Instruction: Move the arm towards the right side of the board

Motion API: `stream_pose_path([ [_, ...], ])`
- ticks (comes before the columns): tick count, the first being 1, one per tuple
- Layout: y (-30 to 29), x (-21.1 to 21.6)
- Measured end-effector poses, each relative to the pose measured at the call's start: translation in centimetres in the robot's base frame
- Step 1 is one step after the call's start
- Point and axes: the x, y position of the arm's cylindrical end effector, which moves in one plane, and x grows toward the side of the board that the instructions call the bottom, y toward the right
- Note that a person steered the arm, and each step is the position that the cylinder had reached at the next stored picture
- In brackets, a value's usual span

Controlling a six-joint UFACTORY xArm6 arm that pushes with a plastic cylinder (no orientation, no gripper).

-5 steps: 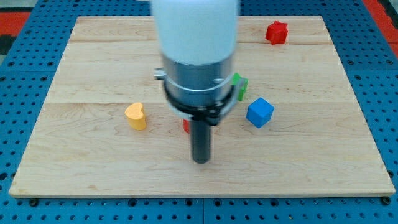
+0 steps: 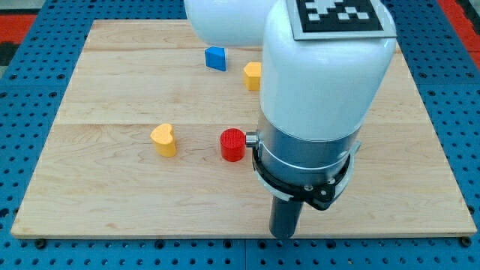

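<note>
My tip (image 2: 283, 234) rests on the wooden board (image 2: 112, 82) near its bottom edge, a little right of centre. A red cylinder (image 2: 232, 145) stands up and to the left of the tip, close to the arm's body. A yellow heart-shaped block (image 2: 163, 139) lies further left. A blue block (image 2: 216, 58) and a yellow block (image 2: 253, 76) sit near the view's top, the yellow one partly hidden by the arm. The arm's bulk hides the board's right-centre area.
The board lies on a blue perforated table (image 2: 30, 127). A red strip (image 2: 15, 22) shows at the view's top left corner. The board's bottom edge runs just under the tip.
The arm has moved right and toward the view's bottom. It now covers the green, blue cube and red star blocks seen earlier, and uncovers the red cylinder, blue block and yellow block.
</note>
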Motion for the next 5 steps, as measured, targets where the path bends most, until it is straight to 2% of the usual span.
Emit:
stream_pose_path([
  [1,2.6,0.1],
  [3,12.8,-1.0],
  [5,22.8,-4.9],
])
